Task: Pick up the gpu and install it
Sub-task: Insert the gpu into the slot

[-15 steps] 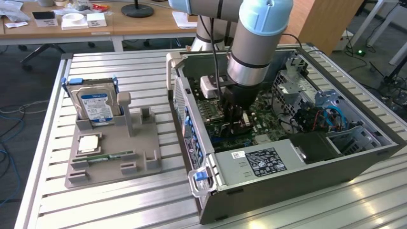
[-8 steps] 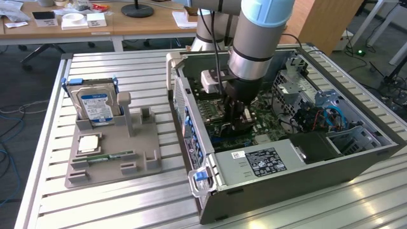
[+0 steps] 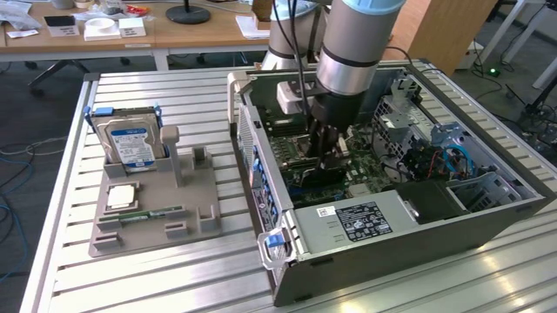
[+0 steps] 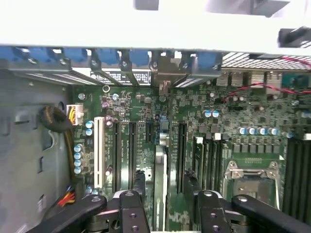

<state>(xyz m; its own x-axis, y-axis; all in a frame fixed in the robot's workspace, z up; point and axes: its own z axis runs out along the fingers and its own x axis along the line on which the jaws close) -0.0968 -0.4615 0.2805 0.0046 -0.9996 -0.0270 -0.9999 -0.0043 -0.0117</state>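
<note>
An open desktop computer case lies on its side on a slatted metal table, its interior facing up. Inside it sit a green motherboard, a silver power supply with a white label at the near end, a metal drive cage toward the exterior view's right, and bundles of blue and black cables.

The grey robot arm reaches straight down into the case, and its gripper hangs low over the middle of the motherboard. In the wrist view the two black fingers stand wide apart on either side of the gpu, a thin card seen edge-on, standing upright in a motherboard slot. Its silver end bracket meets the rear wall of the case among blue slot clips. Whether the fingers touch the card cannot be told; they appear spread, not clamped.

Beside the slot are a white expansion slot, black slots, and a processor socket with a metal frame.

To the exterior view's left of the case, a grey parts holder rests on the table. It holds a silver hard drive with a blue-white label standing upright, a square chip lying flat, and a narrow green memory stick.
</note>
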